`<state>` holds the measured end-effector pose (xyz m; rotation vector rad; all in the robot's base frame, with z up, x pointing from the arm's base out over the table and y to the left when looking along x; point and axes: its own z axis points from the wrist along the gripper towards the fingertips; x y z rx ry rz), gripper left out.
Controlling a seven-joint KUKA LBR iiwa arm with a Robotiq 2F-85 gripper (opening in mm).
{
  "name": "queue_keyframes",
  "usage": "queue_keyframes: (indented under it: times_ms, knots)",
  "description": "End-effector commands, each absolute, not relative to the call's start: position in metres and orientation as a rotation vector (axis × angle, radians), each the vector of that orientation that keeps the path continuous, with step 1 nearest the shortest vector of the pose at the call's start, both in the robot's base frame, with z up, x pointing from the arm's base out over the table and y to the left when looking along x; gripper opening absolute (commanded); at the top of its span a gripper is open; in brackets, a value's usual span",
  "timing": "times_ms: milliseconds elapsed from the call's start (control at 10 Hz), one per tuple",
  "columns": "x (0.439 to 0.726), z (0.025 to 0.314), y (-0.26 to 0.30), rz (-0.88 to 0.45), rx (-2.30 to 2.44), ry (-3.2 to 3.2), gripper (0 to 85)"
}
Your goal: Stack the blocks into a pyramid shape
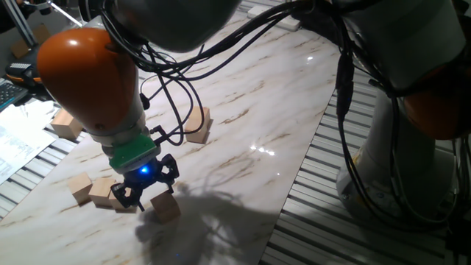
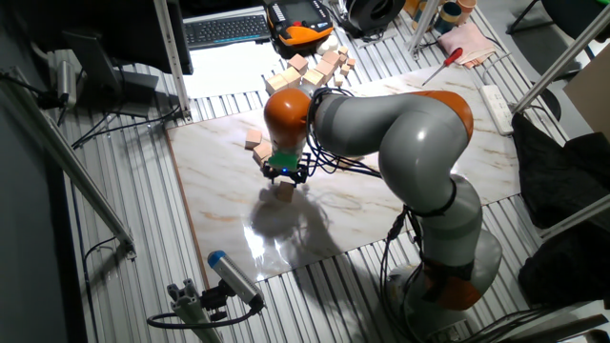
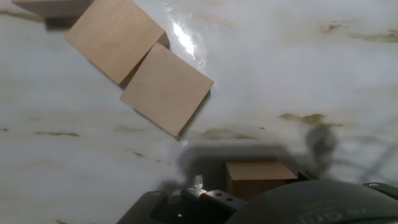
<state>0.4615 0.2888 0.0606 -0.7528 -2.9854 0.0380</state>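
Cubes (image 1: 165, 207) on the marble table (image 1: 250, 110): five, four clustered by the one gripper (image 1: 145, 193), one at 1 o'clock

Marble-look table (image 1: 294, 96) — scattered wooden blocks (image 1: 81, 188) on it

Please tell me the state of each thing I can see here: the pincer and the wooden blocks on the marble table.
Black two-finger pincer: low over the table, open.
Light-tan wooden cube by the pincer: flat on the table, not lifted.
Pair of light-tan wooden cubes: side by side, touching, unstacked.
Light-tan wooden cube farther back: alone, on the table.
White marble table: no pyramid built yet.
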Motion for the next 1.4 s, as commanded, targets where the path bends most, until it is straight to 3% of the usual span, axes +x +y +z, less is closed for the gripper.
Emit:
queue_keyframes:
  times_ms: [0, 1300]
  knots:
    - [0.4616, 0.0598, 0.2892, 0.050, -0.738, -2.989, 68.0]
    - [0.4621, 0.0589, 0.2894, 0.065, -0.631, -2.932, 68.0]
